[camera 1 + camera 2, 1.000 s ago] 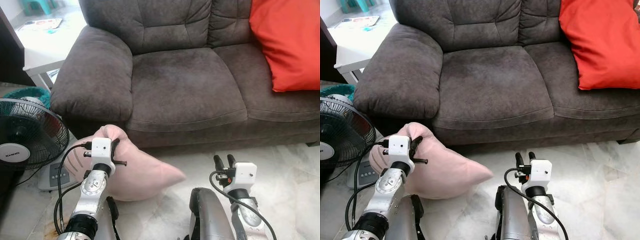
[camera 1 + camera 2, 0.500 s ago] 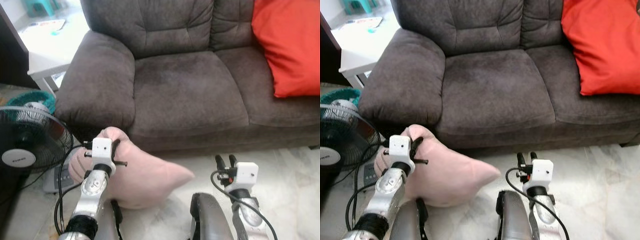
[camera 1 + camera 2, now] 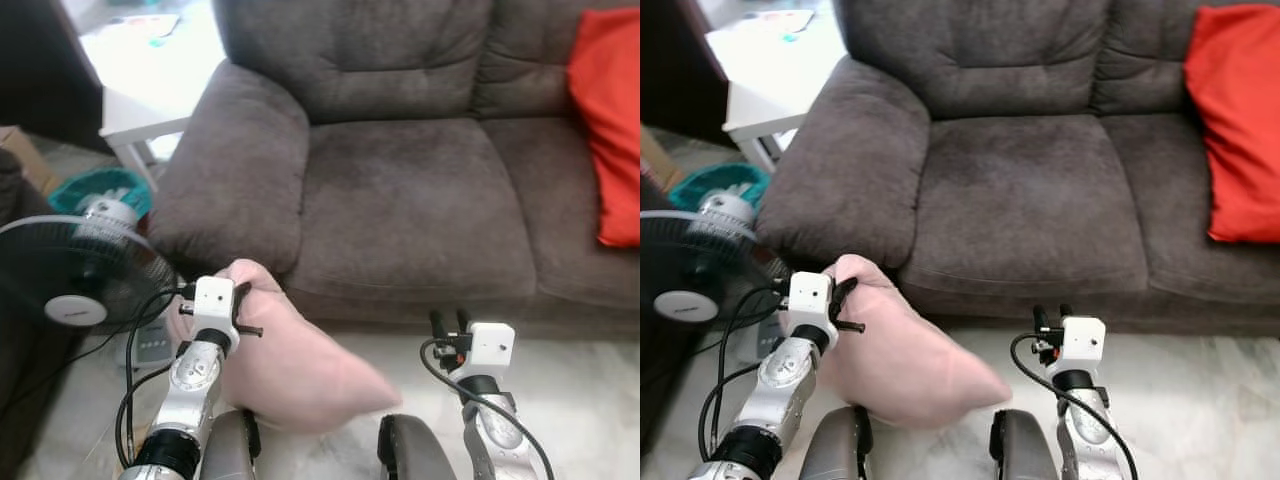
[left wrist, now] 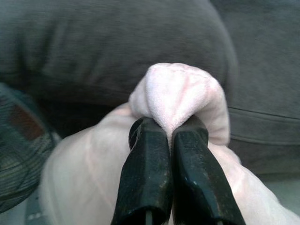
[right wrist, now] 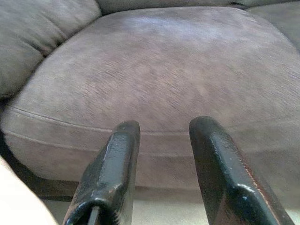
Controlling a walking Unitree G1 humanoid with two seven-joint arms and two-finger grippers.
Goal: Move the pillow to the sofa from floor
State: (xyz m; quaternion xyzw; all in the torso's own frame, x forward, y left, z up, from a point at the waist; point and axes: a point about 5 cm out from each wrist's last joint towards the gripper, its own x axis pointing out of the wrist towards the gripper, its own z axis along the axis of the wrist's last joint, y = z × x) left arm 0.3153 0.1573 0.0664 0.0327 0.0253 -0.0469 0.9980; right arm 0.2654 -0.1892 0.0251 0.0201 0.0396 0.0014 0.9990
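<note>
Eye views: the soft pink pillow, plush and bunched, hung just in front of the grey suede-like sofa, its top corner clamped in the left pincer. A black wire-grilled fan stood beside it.

Left wrist view: black fingers pinched a velvety fold.

Right wrist view: the right pincer stood parted, empty, facing the seat cushion.
</note>
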